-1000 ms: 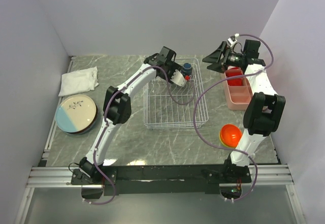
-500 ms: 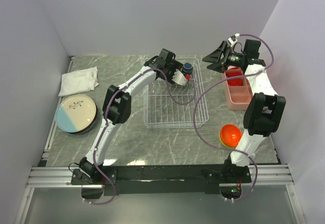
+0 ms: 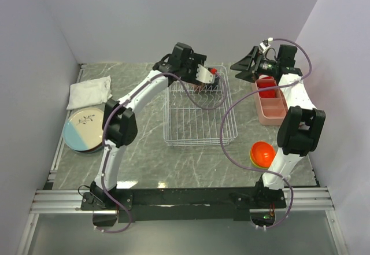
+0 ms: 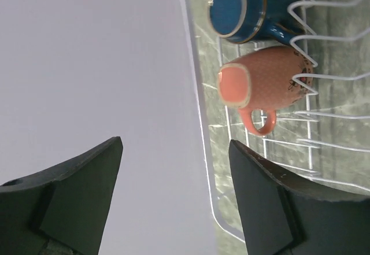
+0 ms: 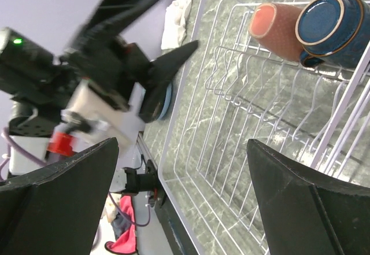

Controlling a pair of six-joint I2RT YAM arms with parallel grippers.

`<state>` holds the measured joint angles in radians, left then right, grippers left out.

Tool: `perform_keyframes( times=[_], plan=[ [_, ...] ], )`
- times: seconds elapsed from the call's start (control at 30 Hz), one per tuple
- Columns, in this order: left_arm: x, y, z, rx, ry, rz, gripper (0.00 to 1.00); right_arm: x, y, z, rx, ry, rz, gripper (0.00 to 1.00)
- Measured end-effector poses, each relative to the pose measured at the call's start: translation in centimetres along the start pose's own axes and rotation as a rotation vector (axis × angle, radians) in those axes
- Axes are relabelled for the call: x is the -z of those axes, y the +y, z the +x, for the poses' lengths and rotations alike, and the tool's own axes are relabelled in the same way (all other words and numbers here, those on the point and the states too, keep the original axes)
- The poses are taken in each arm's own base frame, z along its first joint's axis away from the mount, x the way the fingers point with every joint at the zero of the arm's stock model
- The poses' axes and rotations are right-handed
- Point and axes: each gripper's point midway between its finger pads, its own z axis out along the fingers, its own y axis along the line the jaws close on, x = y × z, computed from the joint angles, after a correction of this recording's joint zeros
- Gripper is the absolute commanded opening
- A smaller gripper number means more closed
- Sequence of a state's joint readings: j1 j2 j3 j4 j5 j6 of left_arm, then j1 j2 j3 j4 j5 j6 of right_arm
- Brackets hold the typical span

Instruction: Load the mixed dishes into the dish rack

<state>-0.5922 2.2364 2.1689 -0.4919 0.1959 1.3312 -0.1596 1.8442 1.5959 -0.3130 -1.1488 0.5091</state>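
Observation:
The white wire dish rack stands mid-table. A dark blue mug lies on its side at the rack's far end beside a salmon-pink mug. Both also show in the right wrist view, the blue mug and the pink mug. My left gripper is open and empty, above the rack's far edge, hiding the mugs from the top view. My right gripper is open and empty, held high at the rack's far right. Cream-and-light-blue plates are stacked at the left. An orange bowl sits in a yellow-green bowl.
A white folded cloth lies behind the plates. A pink compartment tray holding red items stands right of the rack. Walls close in the table on three sides. A cable loops over the rack's right edge.
My left wrist has lifted and pulled back toward the far wall, away from the blue mug, and now covers it in the top view. The right arm has not moved.

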Motion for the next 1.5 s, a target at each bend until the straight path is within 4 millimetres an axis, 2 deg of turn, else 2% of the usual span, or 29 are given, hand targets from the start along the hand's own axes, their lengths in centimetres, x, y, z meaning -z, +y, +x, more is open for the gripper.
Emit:
perform_keyframes(
  times=[0.07, 0.1, 0.13, 0.17, 0.37, 0.5, 0.6, 0.67, 0.73, 0.77, 0.83, 0.93, 1.03, 1.1, 1.2, 1.33, 1.43, 1.5],
  plan=[
    [1.2, 0.7, 0.0, 0.06, -0.004, -0.031, 0.81, -0.1, 0.1, 0.1, 0.001, 0.002, -0.001, 1.0],
    [1.9, 0.9, 0.2, 0.104, -0.005, -0.048, 0.9, -0.2, 0.1, 0.2, 0.005, 0.005, -0.001, 1.0],
    [2.6, 1.1, 0.4, 0.145, -0.002, -0.065, 0.92, -0.3, 0.1, 0.2, 0.008, 0.006, 0.001, 1.0],
    [3.4, 1.1, 0.9, 0.203, 0.01, -0.085, 0.99, -0.4, 0.0, 0.3, 0.013, 0.007, 0.009, 1.0],
    [9.2, 1.1, 3.5, 0.6, 0.09, -0.214, 0.99, -0.1, -0.7, 1.6, 0.145, 0.014, 0.168, 1.0],
    [15.3, -0.3, 5.1, 0.844, 0.147, -0.268, 0.98, 1.3, -0.1, 2.0, 0.244, 0.004, 0.272, 1.0],
    [19.8, -1.2, 6.7, 0.955, 0.209, -0.325, 0.98, 2.7, 0.8, 2.3, 0.308, -0.016, 0.324, 1.0],
    [23.1, -2.6, 8.6, 1.038, 0.274, -0.37, 0.98, 3.5, 1.4, 2.8, 0.342, -0.023, 0.346, 1.0],
    [25.5, -4.3, 10.1, 1.105, 0.319, -0.39, 0.98, 4.1, 2.0, 3.8, 0.38, -0.011, 0.358, 1.0],
    [26.9, -5.4, 11.5, 1.144, 0.357, -0.405, 0.97, 4.1, 2.3, 4.4, 0.411, 0.002, 0.361, 1.0],
    [29.9, -7.6, 14.6, 1.21, 0.451, -0.44, 0.97, 3.4, 3.3, 6.0, 0.482, 0.044, 0.35, 1.0],
    [33.9, -11.3, 18.9, 1.287, 0.586, -0.486, 0.96, 1.4, 5.1, 9.5, 0.546, 0.124, 0.291, 1.0],
    [36.8, -15.5, 21.5, 1.34, 0.699, -0.503, 0.93, -0.4, 6.3, 12.5, 0.536, 0.194, 0.226, 1.0],
    [38.2, -17.9, 22.8, 1.373, 0.768, -0.501, 0.92, -1.3, 6.7, 13.4, 0.508, 0.215, 0.206, 1.0],
    [39.8, -20.5, 25.0, 1.429, 0.867, -0.503, 0.89, -3.8, 8.6, 14.7, 0.514, 0.243, 0.149, 1.0],
    [41.2, -23.4, 28.4, 1.497, 0.991, -0.509, 0.89, -7.1, 13.0, 17.1, 0.584, 0.245, 0.021, 1.0],
    [41.0, -25.4, 31.0, 1.528, 1.088, -0.485, 0.89, -9.2, 15.9, 18.6, 0.582, 0.238, -0.072, 1.0],
    [40.5, -26.0, 33.0, 1.54, 1.15, -0.476, 0.89, -10.1, 16.7, 18.4, 0.566, 0.217, -0.1, 1.0]
  ],
)
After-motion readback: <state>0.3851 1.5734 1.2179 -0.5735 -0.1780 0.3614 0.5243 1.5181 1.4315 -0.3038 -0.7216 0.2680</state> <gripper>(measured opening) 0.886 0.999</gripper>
